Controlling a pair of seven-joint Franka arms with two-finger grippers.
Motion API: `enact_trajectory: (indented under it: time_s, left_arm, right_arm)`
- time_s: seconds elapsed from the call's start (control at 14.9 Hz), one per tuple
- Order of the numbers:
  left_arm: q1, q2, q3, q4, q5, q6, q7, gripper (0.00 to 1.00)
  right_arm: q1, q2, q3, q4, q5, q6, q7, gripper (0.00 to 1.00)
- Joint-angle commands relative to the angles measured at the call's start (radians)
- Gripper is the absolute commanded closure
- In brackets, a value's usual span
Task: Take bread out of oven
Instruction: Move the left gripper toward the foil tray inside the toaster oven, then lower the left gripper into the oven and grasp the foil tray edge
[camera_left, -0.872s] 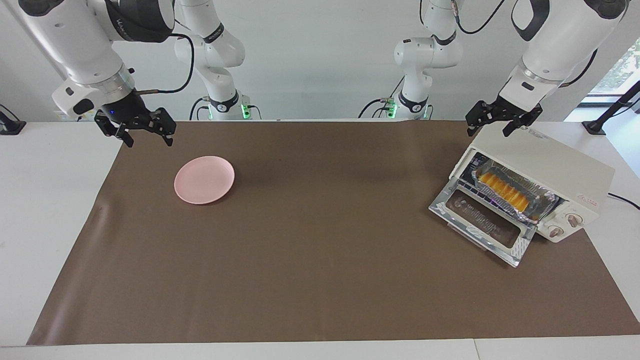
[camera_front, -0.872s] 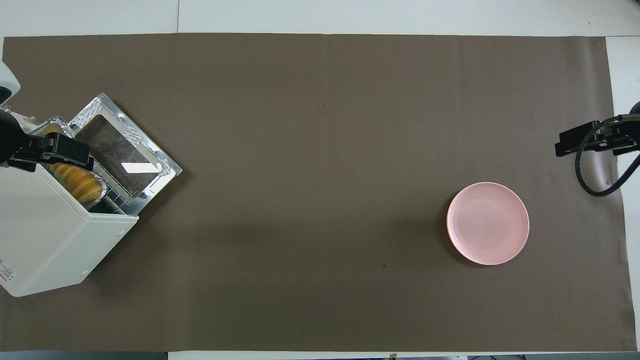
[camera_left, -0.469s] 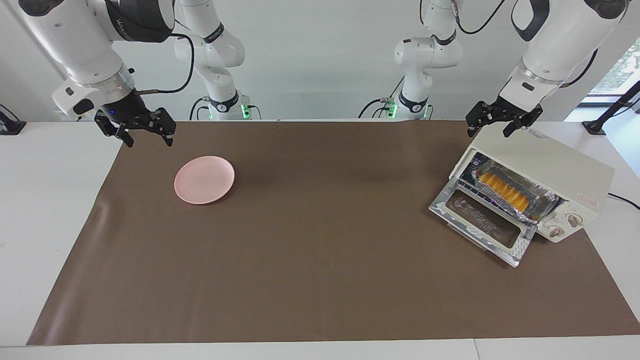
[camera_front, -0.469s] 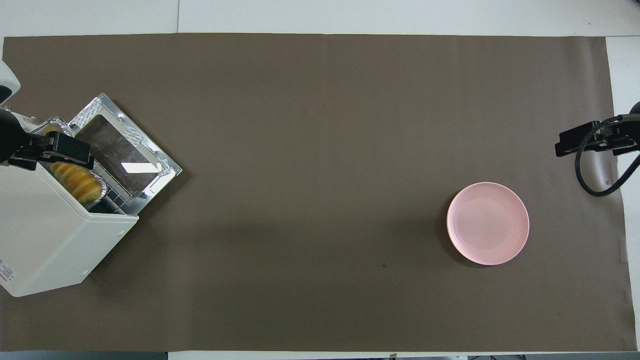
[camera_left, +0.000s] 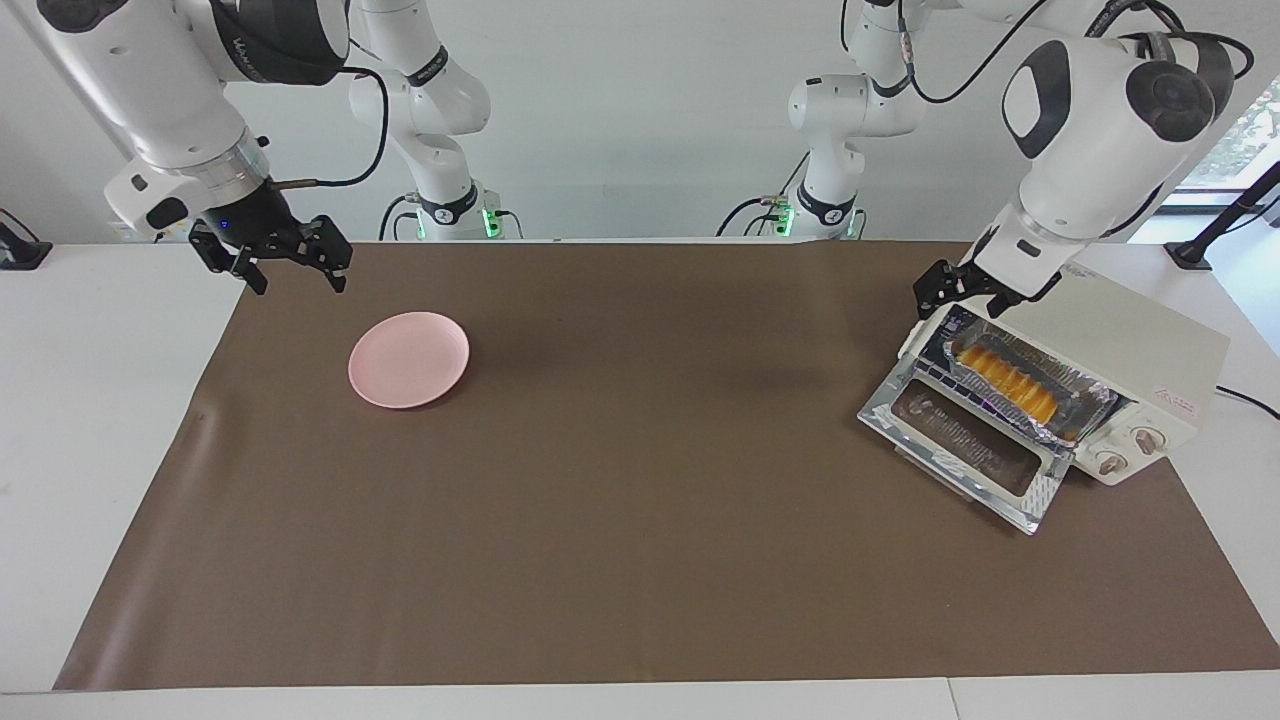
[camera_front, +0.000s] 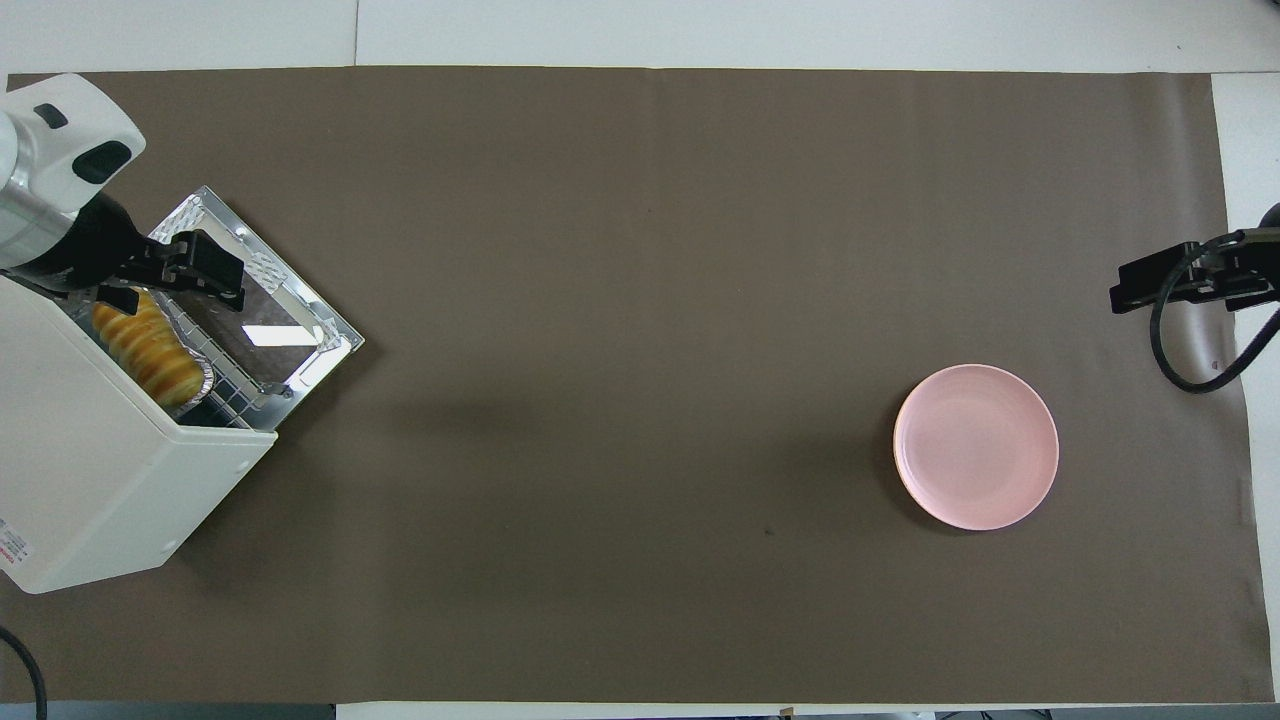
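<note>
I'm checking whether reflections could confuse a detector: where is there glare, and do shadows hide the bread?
Overhead view: a bright white glare patch sits on the glass of the oven's open door; the bread is evenly lit, its end under the left gripper. Facing view: the door's metal frame gleams, and the bread shows clearly in its foil tray.

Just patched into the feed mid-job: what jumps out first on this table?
The cream oven at the left arm's end of the table, its glass door dropped open, with the yellow-orange bread in a foil tray on the rack. The left gripper hangs over the oven's open mouth, above one end of the bread. A pink plate sits toward the right arm's end, where the right gripper waits.
</note>
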Motion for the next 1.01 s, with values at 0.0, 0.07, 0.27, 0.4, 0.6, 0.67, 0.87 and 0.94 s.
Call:
enact_trajectory:
  time_s: [0.0,0.07,0.27,0.4,0.6,0.67,0.87,0.94]
  left_arm:
    - [-0.031,0.146,0.049,0.161,0.038,-0.010,-0.088,0.00]
    - [-0.044,0.176,0.078,0.175,0.041,0.001,-0.115,0.00]
    - [-0.041,0.219,0.091,0.176,0.099,0.110,-0.181,0.00]
    - [-0.051,0.252,0.092,0.169,0.156,0.124,-0.271,0.00]
    - [-0.032,0.252,0.094,0.101,0.156,0.205,-0.377,0.00]
    - [-0.032,0.250,0.097,0.076,0.161,0.226,-0.388,0.00]
    - [-0.035,0.246,0.121,0.030,0.162,0.228,-0.423,0.00]
    - [-0.038,0.235,0.127,-0.007,0.164,0.234,-0.443,0.00]
  right_arm:
    - [-0.015,-0.026,0.012,-0.025,-0.015,-0.007,-0.021,0.00]
    - [-0.015,-0.026,0.012,-0.027,-0.015,-0.007,-0.021,0.00]
    - [-0.014,-0.026,0.012,-0.025,-0.015,-0.007,-0.021,0.00]
    - [-0.014,-0.026,0.012,-0.025,-0.015,-0.007,-0.021,0.00]
    - [-0.014,-0.026,0.012,-0.025,-0.015,-0.007,-0.021,0.00]
    - [-0.015,-0.026,0.012,-0.025,-0.015,-0.007,-0.021,0.00]
    - [-0.015,-0.026,0.012,-0.025,-0.015,-0.007,-0.021,0.00]
    - [-0.014,-0.026,0.012,-0.025,-0.015,-0.007,-0.021,0.00]
